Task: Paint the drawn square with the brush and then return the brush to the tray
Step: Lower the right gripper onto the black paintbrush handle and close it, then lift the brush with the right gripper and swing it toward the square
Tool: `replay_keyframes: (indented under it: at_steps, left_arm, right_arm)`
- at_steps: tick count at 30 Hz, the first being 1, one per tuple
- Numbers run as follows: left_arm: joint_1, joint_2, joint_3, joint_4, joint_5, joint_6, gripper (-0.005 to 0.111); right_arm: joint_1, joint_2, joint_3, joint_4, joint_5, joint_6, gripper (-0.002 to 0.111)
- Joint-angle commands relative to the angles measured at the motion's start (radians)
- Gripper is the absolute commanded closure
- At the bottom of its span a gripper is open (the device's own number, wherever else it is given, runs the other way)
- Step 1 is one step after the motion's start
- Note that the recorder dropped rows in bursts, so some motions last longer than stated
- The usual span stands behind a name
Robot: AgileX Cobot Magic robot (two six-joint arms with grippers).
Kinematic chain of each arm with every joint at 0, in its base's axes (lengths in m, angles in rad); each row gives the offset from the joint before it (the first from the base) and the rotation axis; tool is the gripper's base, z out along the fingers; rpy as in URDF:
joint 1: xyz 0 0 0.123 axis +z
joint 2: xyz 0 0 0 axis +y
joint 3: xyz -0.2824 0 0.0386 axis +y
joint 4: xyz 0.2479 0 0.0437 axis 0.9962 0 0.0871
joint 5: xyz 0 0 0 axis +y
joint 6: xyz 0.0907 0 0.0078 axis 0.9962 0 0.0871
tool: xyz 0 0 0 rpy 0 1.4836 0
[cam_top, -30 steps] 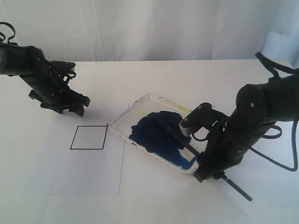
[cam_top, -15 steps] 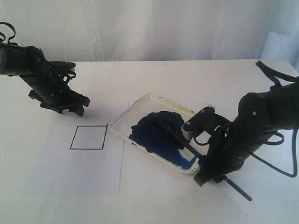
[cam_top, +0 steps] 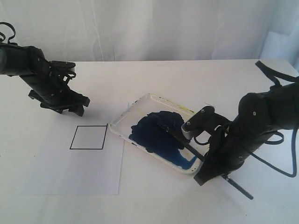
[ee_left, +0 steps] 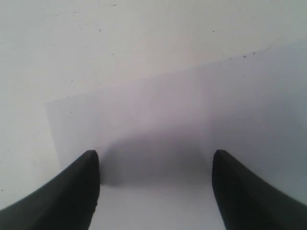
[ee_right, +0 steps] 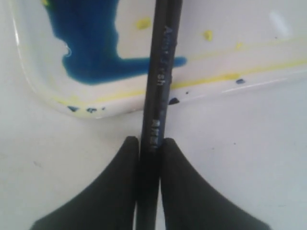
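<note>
L claw [cam_top: 74, 109] hangs wide open, empty, over paper's [cam_top: 56, 172] far edge; drawn square [cam_top: 88, 137] blank. At surface [cam_top: 196, 74] centre, brush [ee_right: 160, 72] lies across tray [cam_top: 149, 95], handle past its near-right rim, R claw [ee_right: 149, 143] pinched on it. Looks light, stiff, slick: grip handle firmly.

The tray [ee_right: 216, 52] looks like smooth, glossy white plastic, shining under the wet paint; the brush [ee_right: 160, 72] has a matt black handle with faint pale print; the paper sheet [cam_top: 74, 172] is matt white; the fingers [ee_right: 115, 191] of the right gripper [ee_right: 149, 141] are dull black, plastic-looking.
</note>
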Motion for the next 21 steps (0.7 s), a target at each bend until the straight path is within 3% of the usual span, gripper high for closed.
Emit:
replay_keyframes:
  at_steps: [1,6,21]
  left_arm:
    - [-0.004,0.005,-0.003,-0.003,0.012,0.000,0.037]
    - [-0.004,0.005,-0.003,-0.003,0.014,-0.001,0.037]
    - [-0.004,0.005,-0.003,0.016,0.047,-0.001,0.037]
  right_arm:
    - [0.000,0.001,0.005,-0.014,0.004,0.002,0.101]
    - [0.000,-0.019,0.001,-0.038,0.027,0.002,0.108]
    - [0.000,-0.108,-0.163,-0.185,0.330,-0.054,0.108]
